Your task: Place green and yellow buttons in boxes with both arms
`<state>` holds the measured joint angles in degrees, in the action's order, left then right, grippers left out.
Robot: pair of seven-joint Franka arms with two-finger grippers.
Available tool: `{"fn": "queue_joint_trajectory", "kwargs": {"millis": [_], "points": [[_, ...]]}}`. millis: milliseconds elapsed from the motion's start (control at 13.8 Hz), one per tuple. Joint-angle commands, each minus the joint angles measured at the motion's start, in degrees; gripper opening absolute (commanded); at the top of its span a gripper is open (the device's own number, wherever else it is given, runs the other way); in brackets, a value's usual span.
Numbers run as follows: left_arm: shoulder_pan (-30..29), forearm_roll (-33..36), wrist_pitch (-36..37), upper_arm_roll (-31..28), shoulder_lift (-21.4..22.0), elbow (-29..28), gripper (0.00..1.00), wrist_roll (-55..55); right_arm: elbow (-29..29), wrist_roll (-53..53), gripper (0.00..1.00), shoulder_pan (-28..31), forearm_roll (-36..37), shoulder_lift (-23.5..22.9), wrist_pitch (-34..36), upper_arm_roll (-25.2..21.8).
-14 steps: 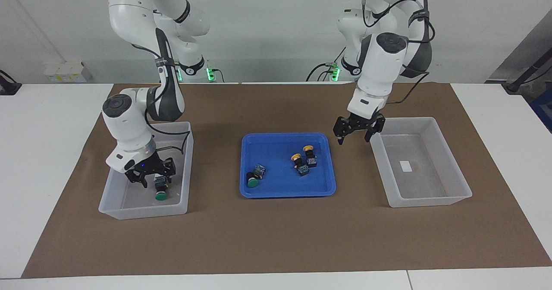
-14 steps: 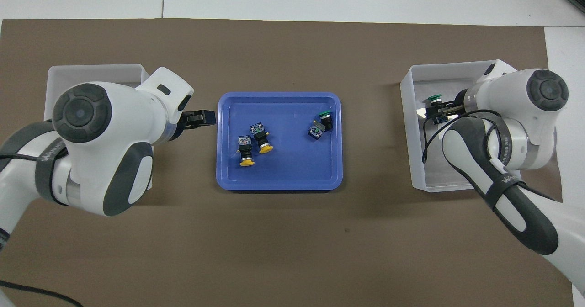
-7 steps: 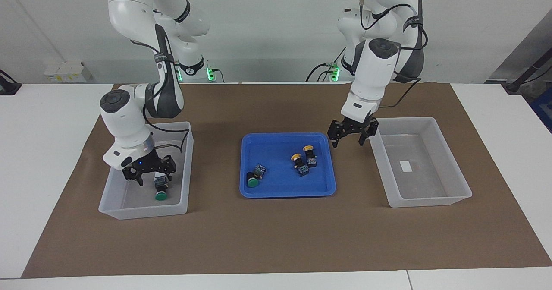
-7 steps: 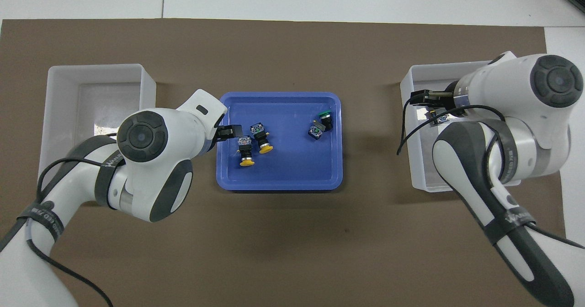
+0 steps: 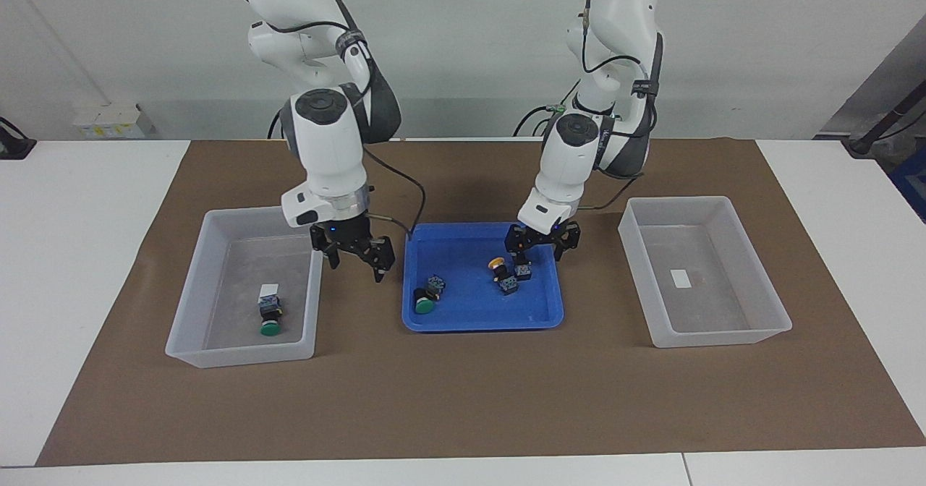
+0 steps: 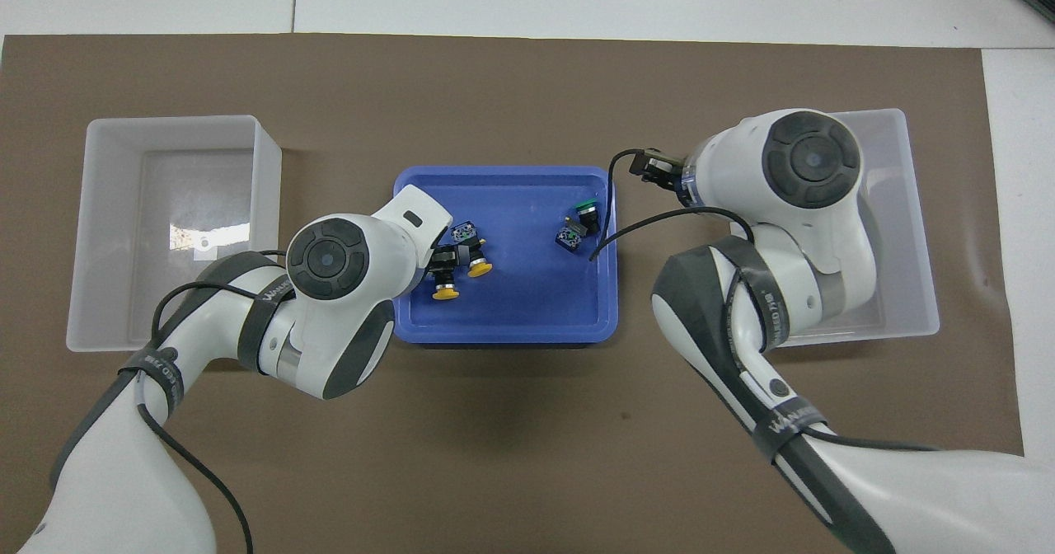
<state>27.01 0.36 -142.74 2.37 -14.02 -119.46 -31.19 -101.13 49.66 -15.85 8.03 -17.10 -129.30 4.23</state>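
Three buttons lie in the blue tray (image 5: 535, 320): two yellow buttons (image 5: 497, 264) side by side directly under the left gripper (image 5: 542, 242), long axes running toward the robots, and a green button (image 5: 424, 303) near the right gripper (image 5: 356, 254) — both wide, empty. Another green button (image 5: 270, 327), glossy cap on a black body, rests in the translucent box (image 5: 189, 327) at the right arm's end; the other box (image 5: 759, 330) holds none.

Only lettering legible: a pale printed word on the dark strap (image 6: 776, 315) round the right arm's forearm, and likewise on the left arm's strap (image 6: 272, 294) (neither clear enough to spell). White stickers in the boxes blank.
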Motion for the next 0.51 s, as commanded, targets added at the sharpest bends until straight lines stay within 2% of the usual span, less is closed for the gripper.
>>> {"fn": "queue_joint_trajectory", "kwargs": {"millis": [0, 72, 289, 434], "points": [[1.4, -0.4, -2.0, -0.9, -0.4, -1.6, 1.0, -0.8, 6.1, 5.6, 1.0, -2.7, 1.0, -6.3, 1.5, -0.1], [1.5, -0.4, -2.0, -0.9, -0.4, -1.7, 0.99, -0.8, 6.6, 8.0, 1.0, -4.0, 1.7, -8.3, 1.3, -0.1], [1.8, -0.4, -2.8, -0.9, -0.6, -1.8, 0.78, -0.9, 8.0, 18.3, 1.0, -8.0, 7.9, -12.4, -0.4, 0.0], [1.9, -0.4, -3.0, -0.9, -0.6, -1.8, 0.69, -1.4, 8.0, 19.2, 1.0, -8.2, 7.9, -13.2, -1.6, 0.0]]}}
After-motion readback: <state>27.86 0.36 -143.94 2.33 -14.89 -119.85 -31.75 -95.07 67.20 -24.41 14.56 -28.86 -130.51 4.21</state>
